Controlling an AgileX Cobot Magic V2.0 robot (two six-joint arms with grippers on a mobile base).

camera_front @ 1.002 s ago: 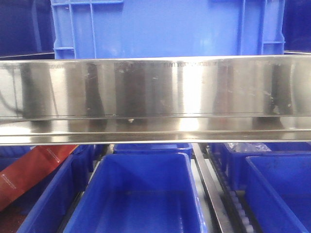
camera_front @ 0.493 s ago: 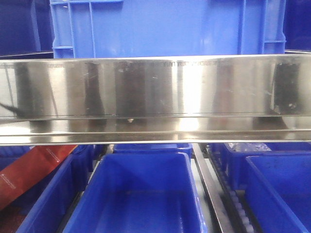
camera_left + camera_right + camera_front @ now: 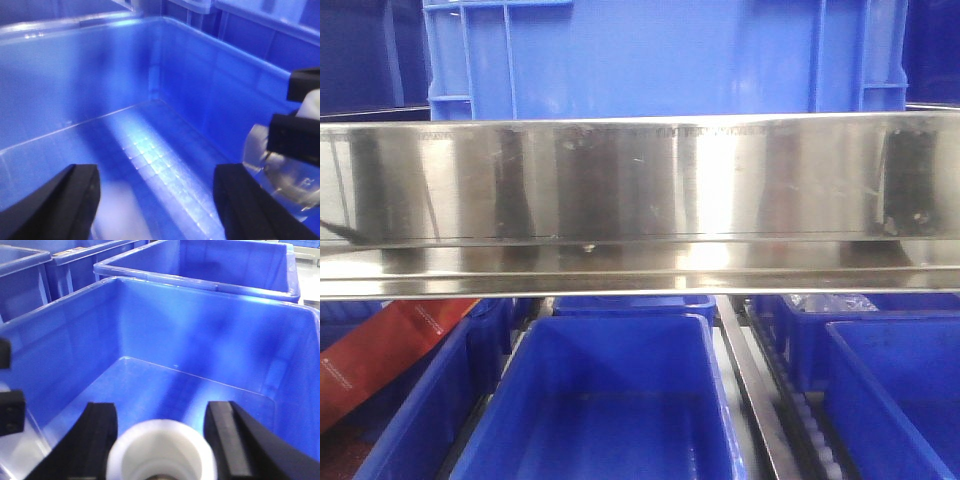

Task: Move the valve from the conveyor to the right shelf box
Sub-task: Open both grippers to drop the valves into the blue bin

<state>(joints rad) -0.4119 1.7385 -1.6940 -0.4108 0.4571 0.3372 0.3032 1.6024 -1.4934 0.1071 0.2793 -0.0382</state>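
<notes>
The right gripper (image 3: 160,412) clamps the white valve (image 3: 162,450) over a blue box (image 3: 210,330); the left wrist view shows black fingers closed on it.

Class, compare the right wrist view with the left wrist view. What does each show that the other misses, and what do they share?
Only the right wrist view shows the valve head-on, its white round end sitting between the fingers of the right tool, with neighbouring blue boxes beyond the far rim. Only the left wrist view shows the valve's clear, shiny body seen from the side. Both show the valve against the bare inside of a blue box.
</notes>
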